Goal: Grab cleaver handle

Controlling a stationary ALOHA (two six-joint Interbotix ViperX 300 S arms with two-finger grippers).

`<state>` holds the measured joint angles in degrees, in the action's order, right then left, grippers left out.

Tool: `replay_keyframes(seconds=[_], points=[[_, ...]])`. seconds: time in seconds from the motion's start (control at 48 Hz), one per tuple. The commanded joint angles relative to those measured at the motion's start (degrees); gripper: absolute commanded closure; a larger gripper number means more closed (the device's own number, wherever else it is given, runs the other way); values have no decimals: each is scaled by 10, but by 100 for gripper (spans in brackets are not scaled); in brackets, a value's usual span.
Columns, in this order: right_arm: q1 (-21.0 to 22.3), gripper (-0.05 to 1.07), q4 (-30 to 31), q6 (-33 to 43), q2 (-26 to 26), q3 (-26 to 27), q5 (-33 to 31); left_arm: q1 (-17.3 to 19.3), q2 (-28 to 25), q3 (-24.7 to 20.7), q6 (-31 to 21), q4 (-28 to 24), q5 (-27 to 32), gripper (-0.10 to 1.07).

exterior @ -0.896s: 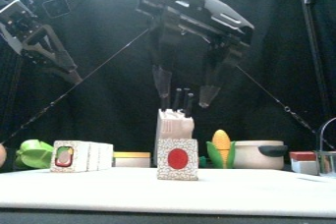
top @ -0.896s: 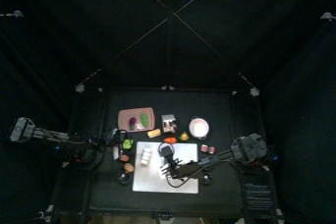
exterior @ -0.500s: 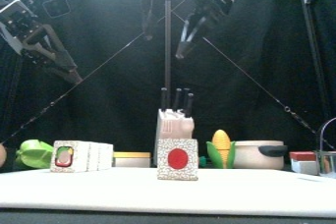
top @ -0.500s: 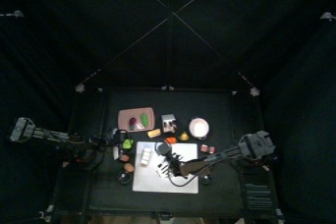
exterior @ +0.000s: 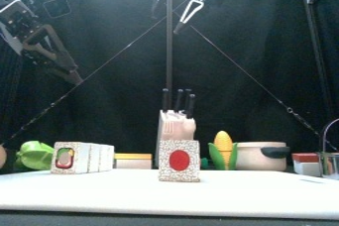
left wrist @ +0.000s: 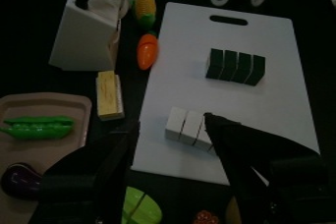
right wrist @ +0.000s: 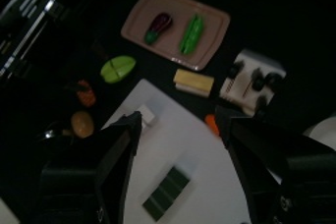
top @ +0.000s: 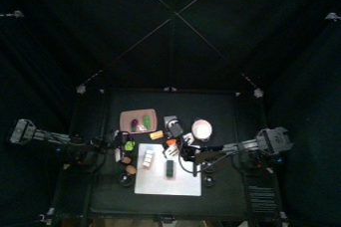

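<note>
The right gripper (exterior: 179, 0) hangs high above the middle of the counter with its jaws spread wide and nothing between them; its wrist view (right wrist: 184, 164) looks down between the open jaws at the counter far below. Almost directly beneath it stands the knife block (exterior: 177, 147), plain and pale, about midway between the counter's left and right edges and just beside the back corner of the white cutting board (left wrist: 250, 81). Four dark handles (exterior: 177, 99) rise close together from the top of the block (right wrist: 252, 81). Which of them belongs to the cleaver cannot be told from these views, since every blade is buried in its slot. A cleaver is likely the heaviest knife there, rigid and blade-heavy, so the hold probably belongs low on the handle near the block, with the jaws closing across its flat sides and the pull going straight along the slot. The handles look smooth and stand near one another, so a wide approach risks nudging a neighbour or tipping the block, which is not fixed down. On the board lie small cut pieces, some dark (left wrist: 238, 65) and some pale (left wrist: 188, 128). A tray (right wrist: 147, 7) of vegetables sits toward the back left corner, and corn (exterior: 224, 149) and a pot (exterior: 263, 156) stand to the block's right. The left gripper (left wrist: 171, 159) rests over the left edge of the counter, jaws open and empty.
</note>
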<state>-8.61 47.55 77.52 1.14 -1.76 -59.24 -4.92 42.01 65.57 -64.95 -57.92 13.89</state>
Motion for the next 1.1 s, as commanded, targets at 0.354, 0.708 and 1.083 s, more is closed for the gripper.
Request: replay_keyframes(seconds=[0.354,0.708,1.083], points=[[96,10,-86,8,-53,-2,59,17,0,-9,1,0,-3,7],[110,10,-98,10,-101,28,61,18,-1,-6,1,1,-3,7],[113,11,-99,10,-120,52,-2,21,0,-4,2,1,-3,7]])
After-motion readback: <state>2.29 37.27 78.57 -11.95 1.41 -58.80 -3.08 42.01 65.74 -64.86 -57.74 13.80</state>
